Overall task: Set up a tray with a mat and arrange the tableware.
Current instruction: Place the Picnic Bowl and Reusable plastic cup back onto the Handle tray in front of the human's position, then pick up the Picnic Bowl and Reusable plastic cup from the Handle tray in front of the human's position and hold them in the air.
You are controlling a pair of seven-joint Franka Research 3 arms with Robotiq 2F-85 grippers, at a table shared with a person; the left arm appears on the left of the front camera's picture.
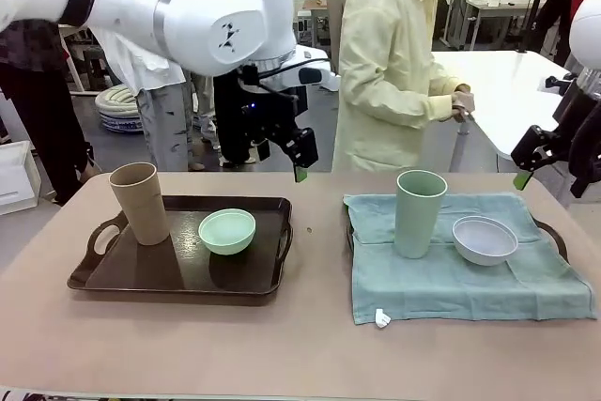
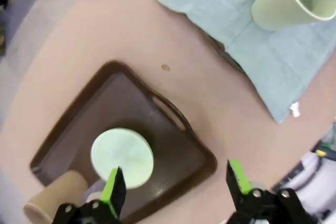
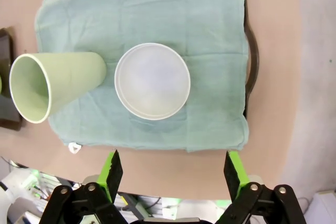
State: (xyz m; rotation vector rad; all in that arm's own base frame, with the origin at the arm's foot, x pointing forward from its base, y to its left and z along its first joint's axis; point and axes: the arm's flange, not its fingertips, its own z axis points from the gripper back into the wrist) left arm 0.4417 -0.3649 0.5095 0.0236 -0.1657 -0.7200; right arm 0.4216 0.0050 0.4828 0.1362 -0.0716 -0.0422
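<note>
A bare dark brown tray (image 1: 178,274) on the left holds the tan-brown cup (image 1: 141,202) and the mint green bowl (image 1: 226,231). On the right, a teal mat (image 1: 470,274) covers a second tray (image 1: 556,234), and the pale green cup (image 1: 419,213) and greyish white bowl (image 1: 485,239) stand on it. My left gripper (image 1: 299,166) hangs open above the gap between the trays; from its wrist, the gripper (image 2: 176,179) looks down on the mint bowl (image 2: 122,156). My right gripper (image 1: 524,174) is open, raised at the right edge; in its wrist view the gripper (image 3: 173,174) is above the white bowl (image 3: 152,81) and mat (image 3: 184,14).
A person in a pale yellow coat (image 1: 390,63) stands at the far side with a hand (image 1: 462,102) on a white side table (image 1: 512,91). Bare tabletop (image 1: 310,345) lies between the trays and along the front. The mat's tag (image 1: 380,318) hangs off its front corner.
</note>
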